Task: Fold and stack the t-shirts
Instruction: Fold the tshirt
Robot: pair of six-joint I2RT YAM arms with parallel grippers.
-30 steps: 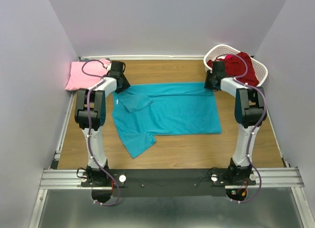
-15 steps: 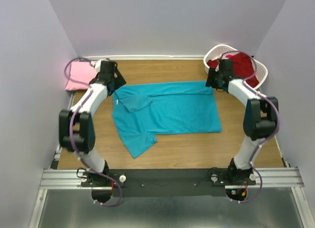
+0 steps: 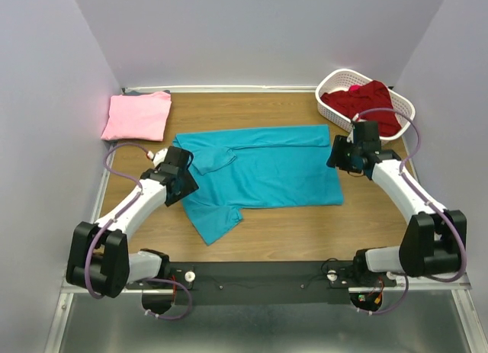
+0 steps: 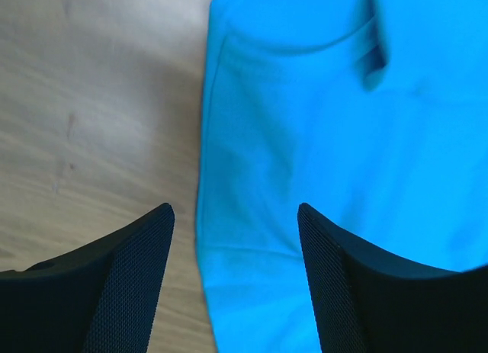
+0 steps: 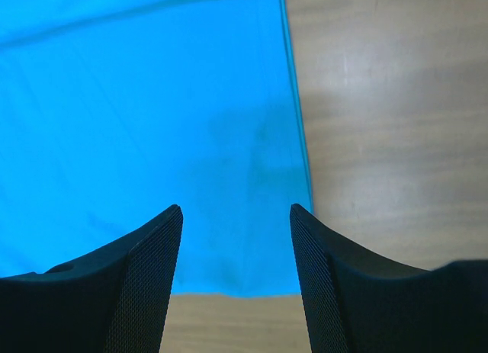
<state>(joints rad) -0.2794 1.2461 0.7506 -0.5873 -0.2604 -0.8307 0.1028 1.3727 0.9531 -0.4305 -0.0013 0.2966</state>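
On the bench (image 3: 305,231) lies the teal t-shirt (image 3: 259,174), flat, far edge folded. My left hand (image 4: 235,212) hangs released over its left hem, right hand (image 5: 235,210) released over its right hem. I should pinch both hems level, then fold evenly.

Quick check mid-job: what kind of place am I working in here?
Most likely a lab test cell, not a home: plain walls box in a wooden table, an aluminium rail runs along its near edge, and the teal t-shirt, pink t-shirt and white basket look staged.
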